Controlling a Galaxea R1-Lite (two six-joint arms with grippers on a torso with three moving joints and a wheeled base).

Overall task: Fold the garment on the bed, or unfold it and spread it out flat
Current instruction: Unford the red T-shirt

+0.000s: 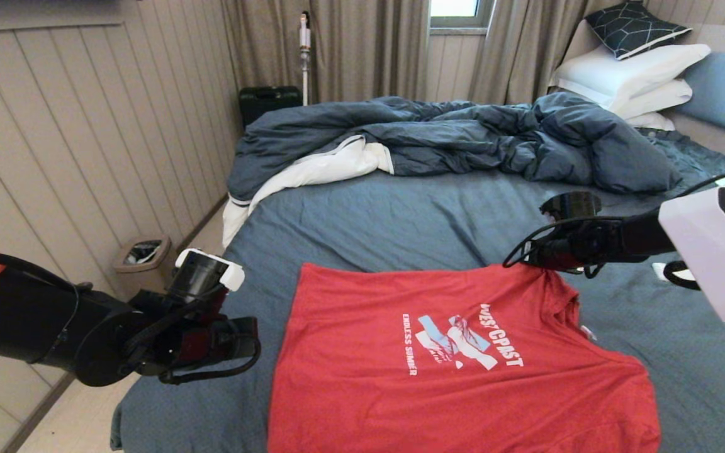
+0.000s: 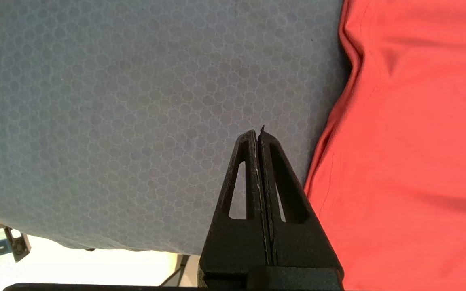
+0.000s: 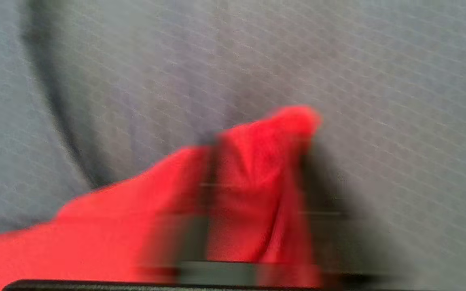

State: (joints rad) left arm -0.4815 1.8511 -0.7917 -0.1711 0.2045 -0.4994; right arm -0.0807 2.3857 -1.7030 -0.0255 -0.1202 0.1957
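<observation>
The garment [image 1: 450, 352], a red T-shirt with a white and light-blue chest print, lies mostly flat on the near part of the bed [image 1: 400, 220]. My right gripper [image 1: 526, 258] is at its far right corner by the collar. In the right wrist view the red garment [image 3: 257, 169] bunches into a peak between the blurred fingers of the right gripper [image 3: 259, 147], over the bed sheet [image 3: 378, 81]. My left gripper [image 1: 246, 343] hovers shut and empty beside the shirt's left edge. In the left wrist view the left gripper [image 2: 257, 135] is over the bed sheet [image 2: 136, 101], just beside the garment [image 2: 411, 141].
A rumpled dark blue duvet [image 1: 463, 135] with white lining fills the far half of the bed. White pillows [image 1: 633, 75] are stacked at the far right. A waste bin [image 1: 142, 255] stands on the floor by the panelled wall on the left, with a black case [image 1: 268, 100] further back.
</observation>
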